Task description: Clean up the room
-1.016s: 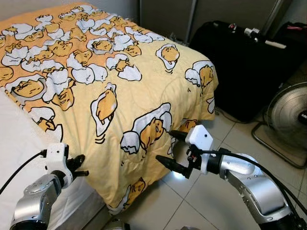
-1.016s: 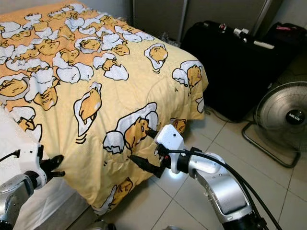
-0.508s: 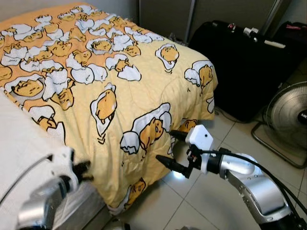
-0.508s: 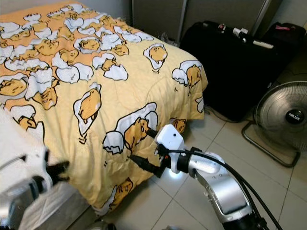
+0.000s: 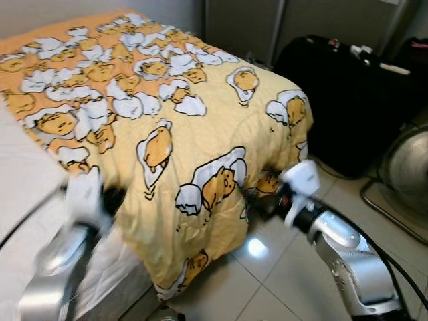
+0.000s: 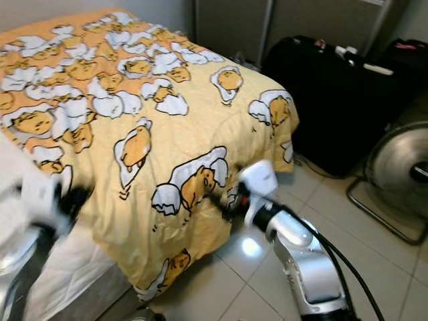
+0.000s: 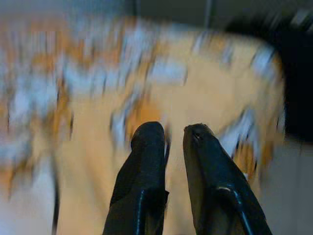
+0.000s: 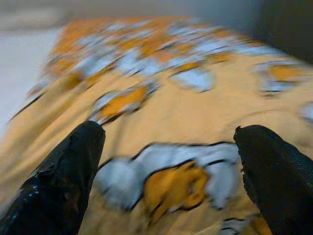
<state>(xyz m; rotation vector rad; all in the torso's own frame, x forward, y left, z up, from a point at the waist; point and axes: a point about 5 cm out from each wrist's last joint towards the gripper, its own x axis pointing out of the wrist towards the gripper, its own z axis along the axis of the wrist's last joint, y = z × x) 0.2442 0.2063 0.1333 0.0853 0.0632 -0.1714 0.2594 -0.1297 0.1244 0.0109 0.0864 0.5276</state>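
Note:
A yellow blanket printed with egg cartoons covers the bed and hangs over its foot and side. My left gripper is blurred with motion at the blanket's left hanging edge, beside the white mattress. In the left wrist view its fingers stand almost together, with nothing between them and the blanket ahead. My right gripper is at the blanket's hanging corner near the floor. In the right wrist view it is open wide, with the blanket's printed surface close in front of it.
A white mattress shows at the left, bare of blanket. A large black suitcase stands against the back wall on the right. A floor fan stands at the far right. Tiled floor lies beside the bed.
Both arms have moved forward to the blanket and are blurred. The left gripper has risen to the blanket's edge; the right has reached the hanging corner. The head view has shifted slightly.

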